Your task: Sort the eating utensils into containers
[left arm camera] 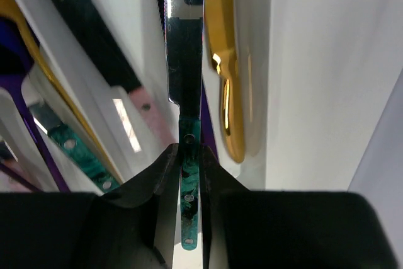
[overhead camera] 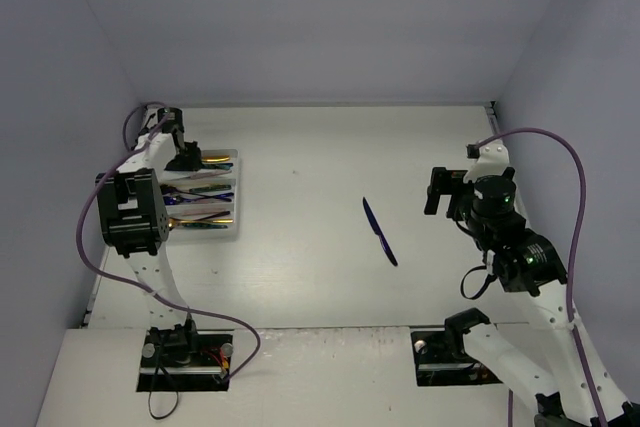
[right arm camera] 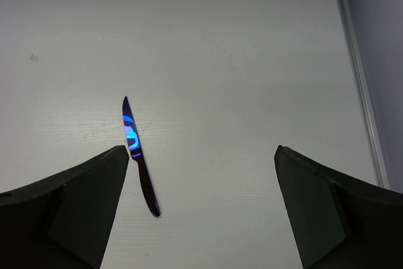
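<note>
My left gripper is shut on the teal handle of a silver-bladed knife, whose blade points away from the camera along the white tray's far compartment. Beside it lies a gold utensil. A second teal-handled utensil and a purple one lie in neighbouring compartments. From above, the left gripper sits over the far end of the tray, which holds several utensils. A dark blue knife lies alone on the table. My right gripper hovers open to its right, the blue knife well below its fingers.
The tray stands at the table's left edge, near the left wall. Walls close in the table on the left, back and right. A raised strip runs along the right edge. Both arm bases sit at the near edge.
</note>
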Robot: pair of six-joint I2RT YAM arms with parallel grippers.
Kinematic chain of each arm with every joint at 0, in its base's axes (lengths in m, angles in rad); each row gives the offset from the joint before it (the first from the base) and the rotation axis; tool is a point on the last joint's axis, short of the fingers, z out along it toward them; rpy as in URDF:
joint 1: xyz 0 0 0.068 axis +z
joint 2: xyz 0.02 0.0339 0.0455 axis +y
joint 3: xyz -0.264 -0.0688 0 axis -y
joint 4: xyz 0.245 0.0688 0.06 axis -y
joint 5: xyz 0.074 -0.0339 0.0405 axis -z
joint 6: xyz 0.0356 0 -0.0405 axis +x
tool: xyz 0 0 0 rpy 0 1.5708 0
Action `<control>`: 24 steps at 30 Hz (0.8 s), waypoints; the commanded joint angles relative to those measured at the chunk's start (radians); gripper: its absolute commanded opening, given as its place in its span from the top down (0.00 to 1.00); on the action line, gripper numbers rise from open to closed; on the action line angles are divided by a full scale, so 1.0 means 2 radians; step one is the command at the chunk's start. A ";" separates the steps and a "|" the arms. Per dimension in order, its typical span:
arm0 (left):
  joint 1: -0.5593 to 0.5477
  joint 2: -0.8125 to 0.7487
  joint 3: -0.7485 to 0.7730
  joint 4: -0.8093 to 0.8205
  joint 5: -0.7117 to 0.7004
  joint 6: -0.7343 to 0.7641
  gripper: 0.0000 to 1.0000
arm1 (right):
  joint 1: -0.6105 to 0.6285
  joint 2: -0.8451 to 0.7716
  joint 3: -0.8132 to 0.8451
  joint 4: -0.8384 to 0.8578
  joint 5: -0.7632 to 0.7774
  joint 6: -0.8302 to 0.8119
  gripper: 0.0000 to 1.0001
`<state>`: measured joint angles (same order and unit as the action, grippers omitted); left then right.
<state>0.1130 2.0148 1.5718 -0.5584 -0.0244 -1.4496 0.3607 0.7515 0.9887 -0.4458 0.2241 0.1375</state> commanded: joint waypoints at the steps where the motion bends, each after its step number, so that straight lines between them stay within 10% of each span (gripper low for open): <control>1: 0.015 -0.009 0.046 0.022 -0.009 0.004 0.88 | 0.001 0.017 -0.004 0.028 0.013 0.002 0.00; 16: 0.015 -0.041 0.036 0.024 0.038 0.038 0.53 | 0.002 0.096 0.014 0.027 -0.060 0.027 0.00; 24: -0.027 -0.183 0.031 0.000 -0.037 0.253 0.34 | 0.002 0.219 0.012 0.027 -0.158 0.063 0.00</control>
<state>0.1208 1.9017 1.6177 -0.5524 0.0160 -1.2351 0.3607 1.0793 0.9876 -0.4316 0.0420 0.2091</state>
